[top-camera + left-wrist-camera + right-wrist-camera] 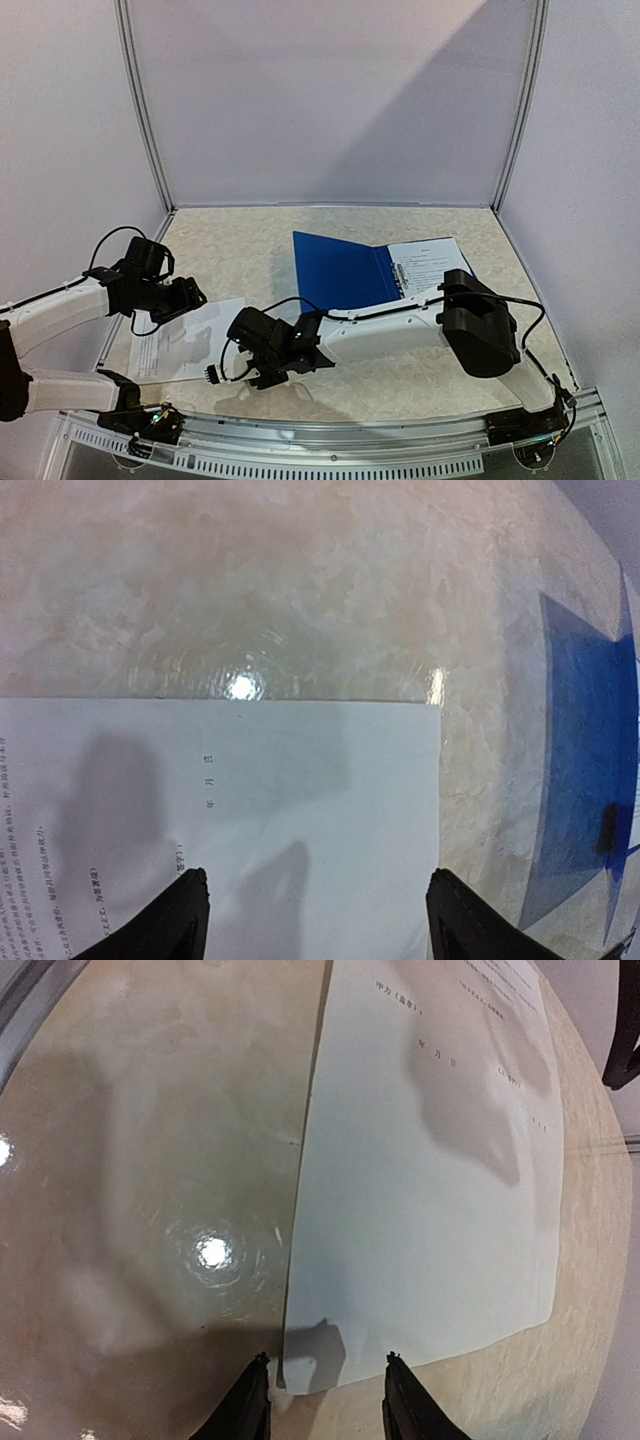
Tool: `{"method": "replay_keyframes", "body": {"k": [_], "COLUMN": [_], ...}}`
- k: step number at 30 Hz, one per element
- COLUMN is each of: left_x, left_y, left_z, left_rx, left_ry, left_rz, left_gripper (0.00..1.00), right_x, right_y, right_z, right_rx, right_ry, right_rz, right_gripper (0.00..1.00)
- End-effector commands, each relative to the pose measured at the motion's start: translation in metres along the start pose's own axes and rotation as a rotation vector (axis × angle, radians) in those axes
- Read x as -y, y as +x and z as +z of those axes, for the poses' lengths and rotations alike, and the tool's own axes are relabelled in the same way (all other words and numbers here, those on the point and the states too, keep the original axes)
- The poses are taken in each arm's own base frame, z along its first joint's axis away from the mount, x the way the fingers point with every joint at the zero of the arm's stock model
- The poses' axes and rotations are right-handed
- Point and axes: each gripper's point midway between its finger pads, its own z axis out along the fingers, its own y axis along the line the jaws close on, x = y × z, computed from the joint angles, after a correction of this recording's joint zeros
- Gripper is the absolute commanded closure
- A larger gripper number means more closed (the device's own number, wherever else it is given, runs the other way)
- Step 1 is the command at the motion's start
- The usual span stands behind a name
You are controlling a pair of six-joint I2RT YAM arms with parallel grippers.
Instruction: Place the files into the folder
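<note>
Overhead: folder (340,268) seen open | wrist views: left pincer (318,880) released above files (300,800) | right pincer (326,1360) released astride their corner

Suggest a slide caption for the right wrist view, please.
Right gripper, jaws apart, poised over the corner of a printed white sheet lying on the marbled table.

ahead of the left claw (318,875), bare marbled beige tabletop (250,580), free to pass. under its spread fingers, flat white printed paper sheet (250,800). well off to its right, open bright blue plastic folder (580,780). ahead-left of the right claw (325,1360), bare tabletop; sheet corner between its parted fingers.
</note>
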Motion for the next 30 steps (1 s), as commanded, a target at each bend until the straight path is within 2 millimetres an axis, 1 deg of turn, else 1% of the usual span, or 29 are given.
{"method": "replay_keyframes", "body": {"k": [1, 4, 6, 8, 11, 12, 13, 17, 19, 20, 23, 24, 25, 27, 28, 30], "left_x": [0.001, -0.001, -0.001, 0.000, 0.000, -0.001, -0.001, -0.004, -0.004, -0.004, -0.006, -0.007, -0.007, -0.008, -0.008, -0.011], "left_y": [-0.004, -0.004, -0.004, -0.004, -0.004, -0.004, -0.003, 0.000, 0.001, 0.002, 0.001, 0.000, -0.001, -0.003, -0.003, -0.002], "left_z": [-0.003, -0.003, -0.003, -0.003, -0.004, -0.003, -0.003, 0.001, 0.005, 0.007, 0.012, 0.014, 0.015, 0.019, 0.021, 0.024], "left_rx": [0.014, 0.014, 0.014, 0.014, 0.015, 0.013, 0.012, 0.004, 0.000, -0.004, -0.010, -0.009, -0.007, -0.007, -0.011, -0.016], "left_ry": [0.015, 0.006, 0.006, 0.010, 0.009, 0.008, 0.007, 0.001, 0.003, 0.002, -0.015, -0.021, -0.026, -0.038, -0.040, -0.055], "left_rz": [0.000, 0.003, 0.003, 0.001, 0.004, 0.002, 0.002, -0.002, -0.006, -0.005, 0.001, 0.003, 0.006, 0.010, 0.014, 0.019], "left_gripper": [0.24, 0.24, 0.24, 0.24, 0.24, 0.24, 0.24, 0.25, 0.25, 0.25, 0.26, 0.26, 0.26, 0.26, 0.26, 0.27], "right_x": [-0.043, -0.043, -0.044, -0.044, -0.037, -0.034, -0.029, -0.016, -0.016, -0.016, -0.029, -0.032, -0.041, -0.052, -0.065, -0.079], "right_y": [0.047, 0.050, 0.051, 0.050, 0.046, 0.044, 0.040, 0.026, 0.021, 0.017, 0.010, 0.008, 0.007, 0.002, -0.003, -0.004], "right_z": [0.036, 0.040, 0.041, 0.041, 0.040, 0.039, 0.035, 0.020, 0.011, 0.004, -0.013, -0.021, -0.027, -0.044, -0.051, -0.065], "right_rx": [-0.151, -0.157, -0.158, -0.155, -0.140, -0.132, -0.119, -0.080, -0.063, -0.047, -0.015, -0.008, -0.004, 0.009, 0.030, 0.043], "right_ry": [-0.065, -0.041, -0.039, -0.033, -0.002, 0.010, 0.025, 0.052, 0.027, 0.009, -0.082, -0.108, -0.140, -0.185, -0.238, -0.296], "right_rz": [-0.086, -0.115, -0.128, -0.140, -0.144, -0.143, -0.142, -0.129, -0.112, -0.099, -0.027, 0.003, 0.014, 0.037, 0.057, 0.082], "right_gripper": [0.63, 0.66, 0.71, 0.80, 0.89, 0.97, 1.00, 1.00, 1.00, 1.00, 1.00, 1.00, 1.00, 1.00, 1.00, 1.00]}}
